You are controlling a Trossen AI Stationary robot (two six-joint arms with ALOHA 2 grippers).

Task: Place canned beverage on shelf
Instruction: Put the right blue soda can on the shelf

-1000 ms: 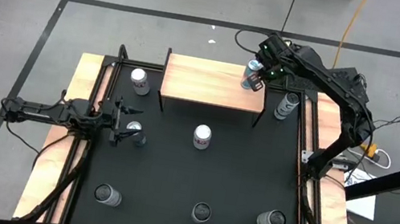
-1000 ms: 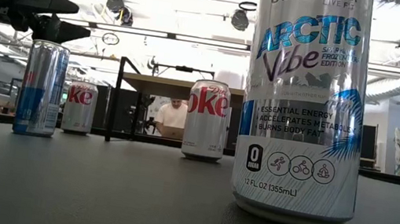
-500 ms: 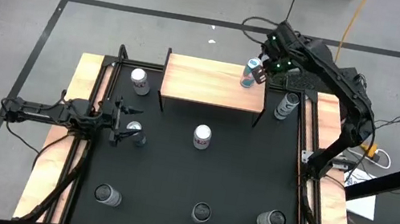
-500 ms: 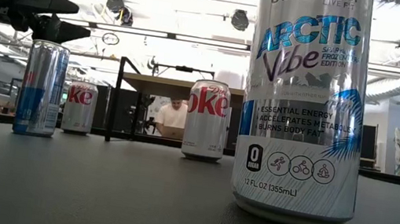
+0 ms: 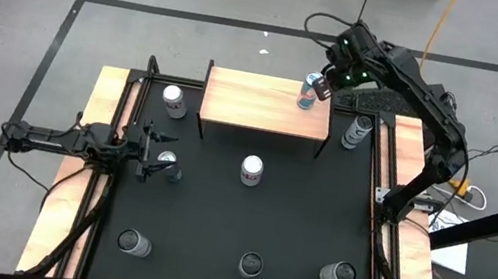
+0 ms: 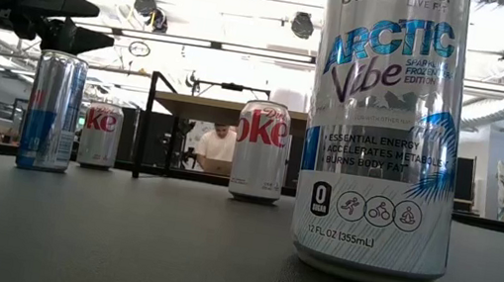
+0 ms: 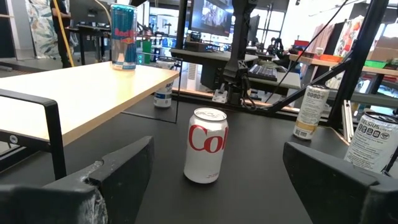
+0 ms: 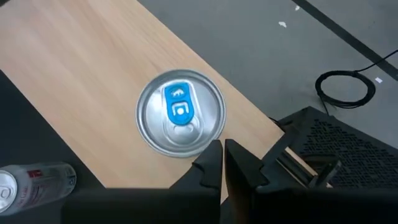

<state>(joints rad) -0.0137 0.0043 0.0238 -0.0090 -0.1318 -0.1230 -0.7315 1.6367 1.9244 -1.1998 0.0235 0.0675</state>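
On the black worktop (image 5: 246, 220), loose cans wait; the left gripper (image 5: 157, 155) hovers with jaws wide open above the silver-blue can (image 5: 167, 158), not gripping. Farther back, a blue-tabbed can (image 5: 310, 91) stands upright at the shelf's (image 5: 255, 102) far right corner, released. Above it, the right gripper (image 5: 341, 74) is empty, jaws shut. Likely next: the left stays still and open.
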